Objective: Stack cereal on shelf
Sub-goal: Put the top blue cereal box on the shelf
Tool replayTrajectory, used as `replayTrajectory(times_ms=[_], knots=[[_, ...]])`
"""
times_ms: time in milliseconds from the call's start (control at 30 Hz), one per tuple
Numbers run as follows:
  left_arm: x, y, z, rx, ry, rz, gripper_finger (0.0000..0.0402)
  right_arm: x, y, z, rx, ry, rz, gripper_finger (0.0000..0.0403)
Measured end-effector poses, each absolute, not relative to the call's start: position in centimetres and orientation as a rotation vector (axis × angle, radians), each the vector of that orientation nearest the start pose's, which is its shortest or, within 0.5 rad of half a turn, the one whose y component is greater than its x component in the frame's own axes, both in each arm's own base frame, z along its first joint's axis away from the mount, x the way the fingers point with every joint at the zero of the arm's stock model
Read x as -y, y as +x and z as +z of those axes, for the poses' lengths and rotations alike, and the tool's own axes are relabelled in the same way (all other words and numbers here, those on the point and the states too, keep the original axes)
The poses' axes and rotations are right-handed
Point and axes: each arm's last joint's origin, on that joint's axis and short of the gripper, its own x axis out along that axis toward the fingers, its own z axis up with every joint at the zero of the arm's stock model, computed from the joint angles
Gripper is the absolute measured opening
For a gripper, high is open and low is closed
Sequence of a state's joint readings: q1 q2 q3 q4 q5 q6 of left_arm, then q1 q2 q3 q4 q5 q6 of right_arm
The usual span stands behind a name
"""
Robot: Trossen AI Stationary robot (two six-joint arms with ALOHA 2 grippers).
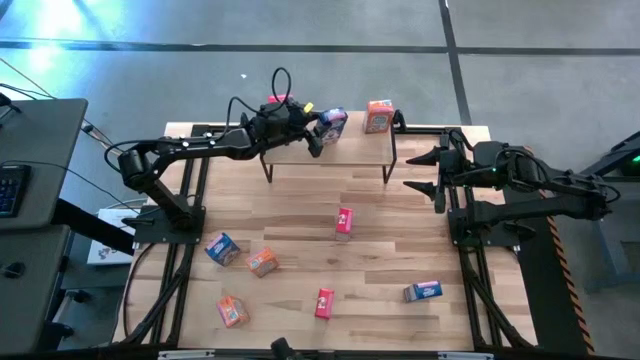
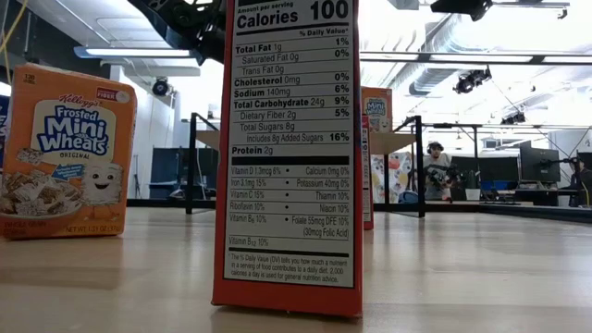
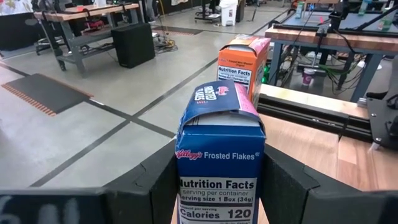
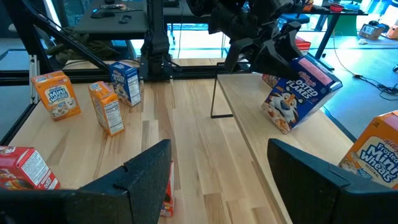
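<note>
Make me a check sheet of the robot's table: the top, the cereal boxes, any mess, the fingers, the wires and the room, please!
Surface: light wooden tabletop, shelf at the far edge.
Job's things: orange box upright on the shelf; blue box tilted over it; six boxes on the tabletop.
Clutter: nothing seen.
Grippers: left gripper has its fingers shut on the blue box; right gripper waits open beside the shelf's right end.
Cables: black loops on the left arm.
Surroundings: grey floor; a person far behind the table.
</note>
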State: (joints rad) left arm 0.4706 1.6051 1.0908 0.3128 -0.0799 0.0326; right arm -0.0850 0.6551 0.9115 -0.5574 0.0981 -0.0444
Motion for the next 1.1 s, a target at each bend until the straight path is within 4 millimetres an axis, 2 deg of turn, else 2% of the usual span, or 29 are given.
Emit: replayTrajectory(times_ms=[200, 567, 933, 1100], knots=[[-16.9, 32.7, 27.5, -0.227, -0.018, 0.54, 0.0182, 1.3, 12.4, 35.6, -0.305, -0.046, -0.175, 0.0259], [-17.2, 32.7, 27.3, -0.232, -0.008, 0.563, 0.0233, 1.3, 12.4, 35.6, -0.305, -0.046, -0.175, 0.0259], [-16.5, 33.0, 27.4, -0.229, -0.001, 0.564, 0.0235, 1.3, 12.4, 35.6, -0.305, -0.046, -0.175, 0.0259], [-15.8, 32.7, 28.3, -0.217, 0.015, 0.579, 0.0235, 1.3, 12.4, 35.6, -0.305, -0.046, -0.175, 0.0259]])
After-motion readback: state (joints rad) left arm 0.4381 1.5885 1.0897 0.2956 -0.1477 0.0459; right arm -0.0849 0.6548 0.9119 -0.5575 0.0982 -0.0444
